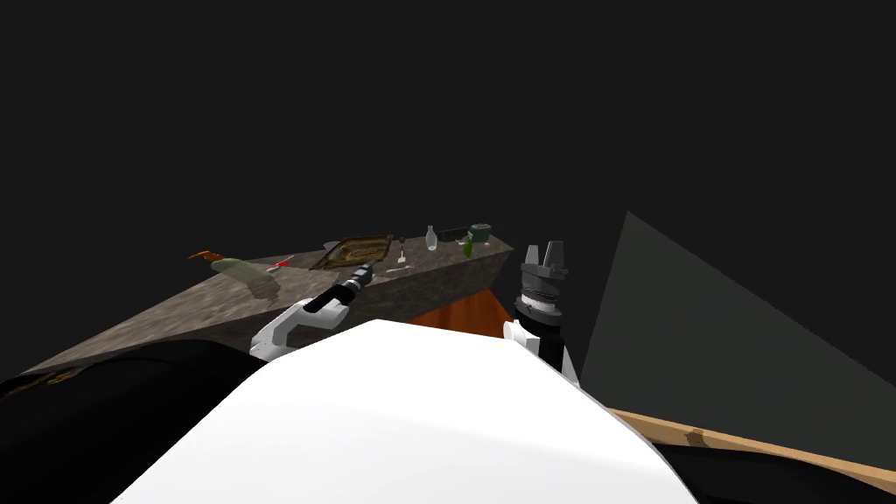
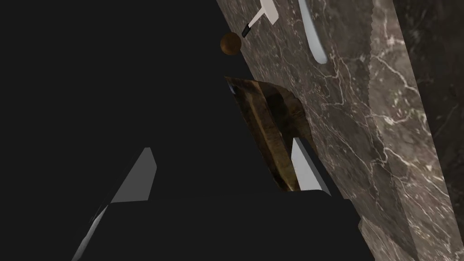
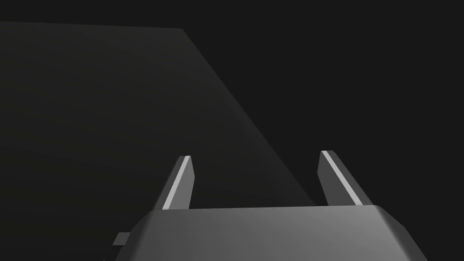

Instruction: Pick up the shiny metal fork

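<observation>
A pale, slim metal utensil (image 2: pixel 312 38), which I take for the fork, lies flat on the dark marble counter (image 2: pixel 362 136); its far end is cut off by the picture's edge. In the head view the fork (image 1: pixel 398 269) is a thin light streak just right of my left gripper (image 1: pixel 367 269). My left gripper (image 2: pixel 222 172) is open and empty, held low over the counter's edge, with one finger (image 2: pixel 306 170) in front of a brown tray (image 2: pixel 272 122). The fork lies beyond the tray. My right gripper (image 1: pixel 542 254) is raised beside the counter's end, open (image 3: pixel 260 179) and empty.
Near the fork lie a small white tool with a dark handle (image 2: pixel 260 13) and a brown ball (image 2: pixel 230 43). Farther along the counter stand a clear bottle (image 1: pixel 430 238) and a green pot (image 1: pixel 479 233). A pale green bottle (image 1: pixel 245 273) lies toward the other end.
</observation>
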{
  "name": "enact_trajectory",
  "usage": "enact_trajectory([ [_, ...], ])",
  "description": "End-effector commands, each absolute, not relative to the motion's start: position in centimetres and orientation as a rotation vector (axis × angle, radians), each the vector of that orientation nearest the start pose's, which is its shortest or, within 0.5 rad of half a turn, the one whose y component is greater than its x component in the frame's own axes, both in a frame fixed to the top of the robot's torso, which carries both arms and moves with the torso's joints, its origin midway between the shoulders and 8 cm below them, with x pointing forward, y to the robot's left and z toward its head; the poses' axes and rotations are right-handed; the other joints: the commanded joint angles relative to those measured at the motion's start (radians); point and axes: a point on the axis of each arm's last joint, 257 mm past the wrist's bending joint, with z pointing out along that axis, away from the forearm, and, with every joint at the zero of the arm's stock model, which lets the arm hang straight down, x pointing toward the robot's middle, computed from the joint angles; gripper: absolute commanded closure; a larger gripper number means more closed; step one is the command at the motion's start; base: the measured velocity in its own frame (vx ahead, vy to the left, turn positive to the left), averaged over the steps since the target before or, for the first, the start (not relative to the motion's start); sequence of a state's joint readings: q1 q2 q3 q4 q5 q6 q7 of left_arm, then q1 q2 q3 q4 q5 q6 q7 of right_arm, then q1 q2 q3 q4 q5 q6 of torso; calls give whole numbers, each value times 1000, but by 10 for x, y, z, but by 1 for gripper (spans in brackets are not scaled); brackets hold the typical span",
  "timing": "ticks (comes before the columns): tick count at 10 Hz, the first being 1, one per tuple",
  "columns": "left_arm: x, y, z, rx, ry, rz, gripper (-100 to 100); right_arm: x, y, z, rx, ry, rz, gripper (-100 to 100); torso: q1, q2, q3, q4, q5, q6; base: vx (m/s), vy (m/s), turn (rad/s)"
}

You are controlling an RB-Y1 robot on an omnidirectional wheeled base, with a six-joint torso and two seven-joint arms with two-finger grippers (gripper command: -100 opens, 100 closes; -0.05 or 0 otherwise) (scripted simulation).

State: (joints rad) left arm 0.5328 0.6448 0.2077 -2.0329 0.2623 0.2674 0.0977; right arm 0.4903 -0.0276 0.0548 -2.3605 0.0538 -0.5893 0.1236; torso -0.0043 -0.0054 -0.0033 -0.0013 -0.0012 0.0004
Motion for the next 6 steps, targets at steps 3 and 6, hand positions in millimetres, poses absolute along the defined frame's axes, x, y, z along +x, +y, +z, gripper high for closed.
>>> enact_trajectory([
  [3, 383, 486, -228, -1284, 1495, -636, -100, 313, -244, 76, 427, 560, 1249, 0, -1, 0, 0, 0, 0, 0, 57, -76, 29],
  [6, 372, 521, -244, -1380, 1525, -540, -100, 313, -244, 76, 427, 560, 1249, 0, 2, 0, 0, 0, 0, 0, 72, -65, 42],
])
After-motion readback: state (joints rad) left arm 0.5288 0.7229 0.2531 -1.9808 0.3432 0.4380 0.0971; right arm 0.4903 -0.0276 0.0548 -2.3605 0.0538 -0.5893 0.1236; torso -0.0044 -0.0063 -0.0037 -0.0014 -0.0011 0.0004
